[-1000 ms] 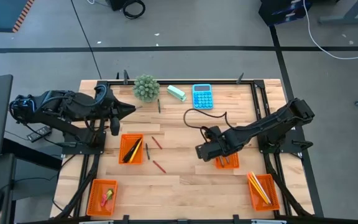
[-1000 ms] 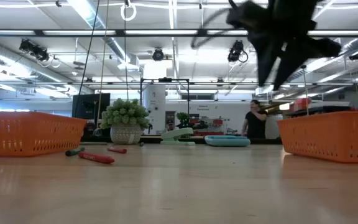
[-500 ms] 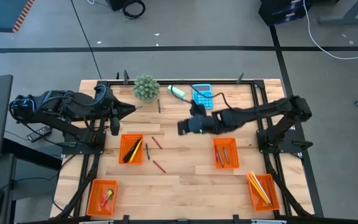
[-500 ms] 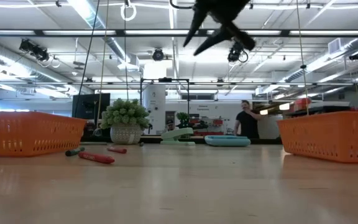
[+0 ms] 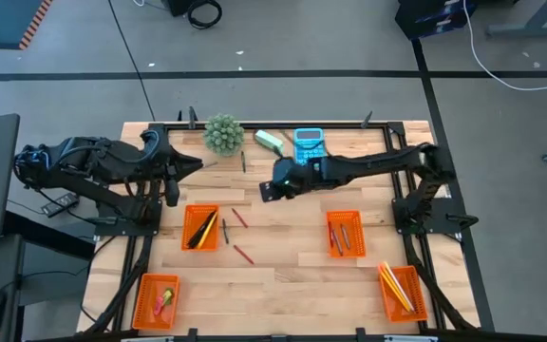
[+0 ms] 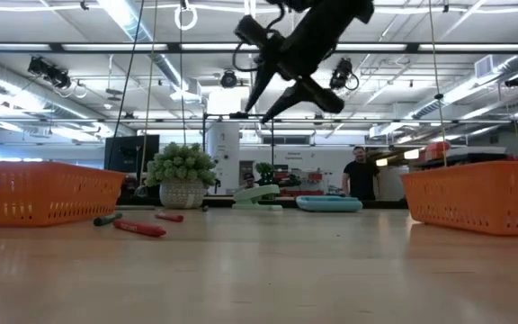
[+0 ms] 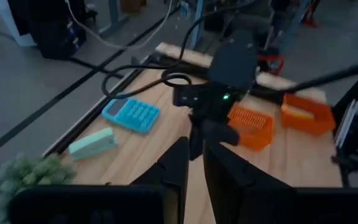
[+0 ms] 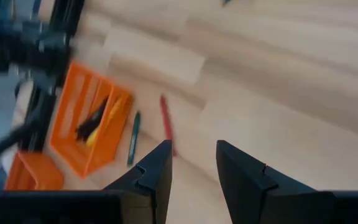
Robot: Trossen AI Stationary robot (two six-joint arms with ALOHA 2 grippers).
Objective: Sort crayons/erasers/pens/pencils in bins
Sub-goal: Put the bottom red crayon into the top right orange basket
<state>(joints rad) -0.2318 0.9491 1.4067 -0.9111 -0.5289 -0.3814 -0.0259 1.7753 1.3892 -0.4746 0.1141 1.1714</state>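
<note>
Two fingers of the right gripper (image 5: pixel 264 191) are spread, empty, above the wood table (image 5: pixel 283 275), w/ a person (image 6: pixel 360 177) seen in the room behind. A crayon (image 5: pixel 240 218) lies flat, diagonal, beside a bin (image 5: pixel 200 228). Left gripper (image 5: pixel 198 163) is parked, nearly closed.

Wooden counter (image 5: pixel 283 275) carries three non-task items along its far edge: potted green plant (image 5: pixel 223 134), mint-green block (image 5: pixel 269 142) and blue calculator (image 5: pixel 309 144). A person (image 6: pixel 360 176) stands in the room beyond.
</note>
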